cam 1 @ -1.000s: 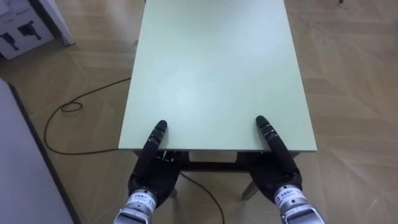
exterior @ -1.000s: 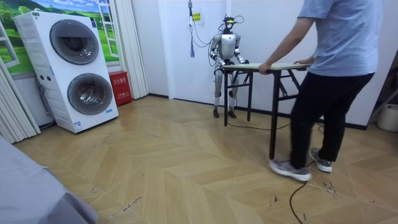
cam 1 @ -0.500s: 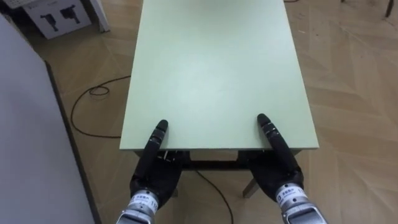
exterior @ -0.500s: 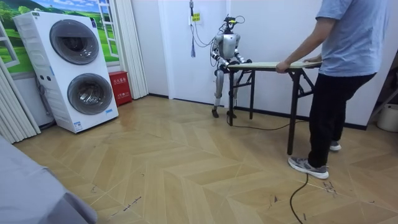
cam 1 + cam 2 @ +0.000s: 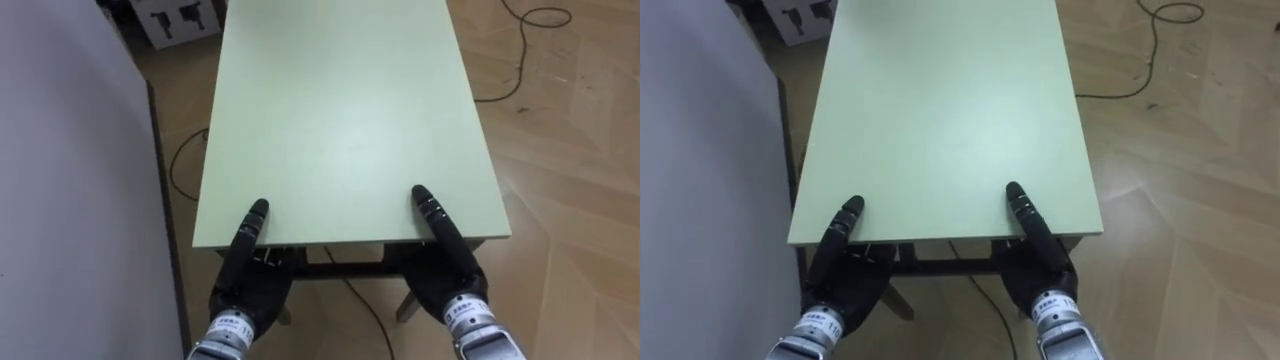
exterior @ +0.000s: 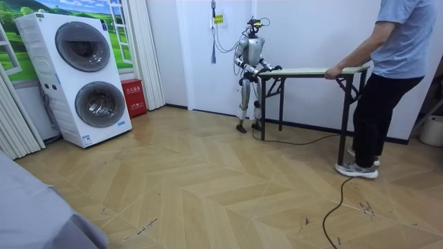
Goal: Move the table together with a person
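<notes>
The table [image 5: 340, 100], a long pale green top on black folding legs, stretches away from the robot in the eye views, with its near short edge just above both hands. The left hand [image 5: 250, 285] sits at that near edge, inward of the near left corner: its thumb lies flat on the top and points up the table, while the palm is tucked below the edge against the black frame. The right hand [image 5: 445, 275] mirrors it near the near right corner, thumb laid straight on the top and palm beneath the edge. What lies under the top is largely hidden on both sides, but both hands grasp the edge. A pale grey wall [image 5: 70, 180] runs close along the table's left long edge, and a cardboard box [image 5: 180, 20] stands on the wooden floor [image 5: 570, 150] beyond the far left corner. In the room view the robot stands upright at the table's end on the room view's left, close to the white wall, arms stretched forward to the top. At the opposite short edge a person [image 6: 394, 76] leans forward with both hands on the table end. A stacked washer and dryer [image 6: 86, 76] stand well apart at the room view's left.
</notes>
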You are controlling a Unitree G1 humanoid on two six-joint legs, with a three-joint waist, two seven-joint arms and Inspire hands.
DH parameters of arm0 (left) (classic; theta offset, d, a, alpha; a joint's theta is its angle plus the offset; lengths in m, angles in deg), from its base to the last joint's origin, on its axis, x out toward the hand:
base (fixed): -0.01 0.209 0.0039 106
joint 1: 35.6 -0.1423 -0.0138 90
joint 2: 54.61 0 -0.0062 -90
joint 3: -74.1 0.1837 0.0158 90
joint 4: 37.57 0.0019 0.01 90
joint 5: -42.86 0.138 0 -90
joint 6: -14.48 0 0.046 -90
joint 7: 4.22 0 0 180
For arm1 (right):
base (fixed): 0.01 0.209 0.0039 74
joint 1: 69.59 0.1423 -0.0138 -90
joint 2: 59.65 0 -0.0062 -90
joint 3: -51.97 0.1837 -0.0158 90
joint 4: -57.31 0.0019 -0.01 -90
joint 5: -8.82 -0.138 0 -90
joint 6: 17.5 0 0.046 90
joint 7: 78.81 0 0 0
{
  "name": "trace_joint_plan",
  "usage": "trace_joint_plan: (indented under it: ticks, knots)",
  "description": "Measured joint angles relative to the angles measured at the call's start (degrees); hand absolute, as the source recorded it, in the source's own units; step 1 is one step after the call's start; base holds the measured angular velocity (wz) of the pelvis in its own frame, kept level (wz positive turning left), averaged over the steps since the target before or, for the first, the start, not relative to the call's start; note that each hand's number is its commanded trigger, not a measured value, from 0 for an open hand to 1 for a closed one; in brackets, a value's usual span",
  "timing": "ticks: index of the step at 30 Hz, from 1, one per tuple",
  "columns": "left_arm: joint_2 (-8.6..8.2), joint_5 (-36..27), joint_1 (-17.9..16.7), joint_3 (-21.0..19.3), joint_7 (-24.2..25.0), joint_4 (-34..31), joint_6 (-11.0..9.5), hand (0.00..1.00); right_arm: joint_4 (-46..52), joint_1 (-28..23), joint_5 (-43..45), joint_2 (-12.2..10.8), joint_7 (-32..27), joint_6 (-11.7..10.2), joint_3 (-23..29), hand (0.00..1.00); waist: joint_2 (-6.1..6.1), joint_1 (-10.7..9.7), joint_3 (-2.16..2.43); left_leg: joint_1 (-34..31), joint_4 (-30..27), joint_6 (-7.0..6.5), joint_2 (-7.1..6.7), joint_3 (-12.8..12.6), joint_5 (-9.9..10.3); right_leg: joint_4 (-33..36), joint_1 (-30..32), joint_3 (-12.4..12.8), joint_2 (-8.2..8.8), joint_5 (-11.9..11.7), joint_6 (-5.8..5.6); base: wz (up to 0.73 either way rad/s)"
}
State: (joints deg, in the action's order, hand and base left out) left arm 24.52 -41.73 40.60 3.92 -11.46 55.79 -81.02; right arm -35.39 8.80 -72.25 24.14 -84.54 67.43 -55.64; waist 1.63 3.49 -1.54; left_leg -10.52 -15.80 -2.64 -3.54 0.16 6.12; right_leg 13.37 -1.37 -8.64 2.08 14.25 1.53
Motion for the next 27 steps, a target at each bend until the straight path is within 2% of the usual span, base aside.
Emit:
trace_joint_plan:
  ticks: [4,7,9,15,24,27]
  knots:
    - [1.17,-0.19,-0.04,0.79,0.02,0.01,-0.29,1.00,-0.11,-0.89,-0.46,-0.01,-0.06,-0.05,-0.34,1.00,-0.06,-0.57,-0.02,0.29,-0.44,-0.01,0.13,-0.41,0.01,-0.87,-1.78,-2.46,-0.03,-0.08,-0.13,0.32]
    - [0.77,-0.20,-0.10,0.87,0.02,0.03,-0.31,1.00,-0.17,-0.84,-0.65,0.01,-0.19,-0.04,-0.27,1.00,-0.11,-0.45,-0.06,0.16,-0.44,-0.12,0.91,-2.77,-0.05,-0.86,-1.82,-2.93,-0.18,-0.08,-0.13,0.17]
    - [0.49,-0.20,-0.10,0.88,0.02,0.02,-0.43,1.00,-0.17,-0.64,-0.61,0.07,-0.32,-0.04,-0.22,1.00,-0.11,-0.42,-0.06,0.10,-0.43,-0.17,0.95,-2.92,-0.08,-0.84,-1.89,-3.15,-0.20,-0.08,-0.13,0.15]
    - [-0.14,-0.30,-0.09,0.91,-0.76,0.01,-1.14,1.00,-0.15,0.32,-0.89,0.06,-1.96,0.00,-0.37,1.00,-0.09,-0.02,-0.06,-0.51,-0.61,-0.79,0.70,-3.03,-0.48,-0.77,-2.27,-3.20,-0.09,-0.08,-0.13,0.18]
    - [0.00,-0.28,-0.09,2.18,-0.72,-0.39,-4.15,1.00,-0.16,1.14,-0.71,-0.10,-2.02,-0.04,-0.97,1.00,0.06,0.23,-0.05,-3.19,-1.46,-2.26,-0.20,-2.90,-1.15,0.62,-0.72,-2.35,0.11,0.01,-0.33,0.31]
    - [0.32,-0.24,-0.08,2.31,-0.72,-0.39,-4.43,1.00,-0.16,1.13,-1.05,0.00,-2.02,-0.16,-1.25,1.00,0.05,0.13,-0.04,-3.19,-1.40,-2.70,-0.90,-1.76,-1.41,0.33,-1.19,-2.12,0.31,0.17,-0.63,0.20]
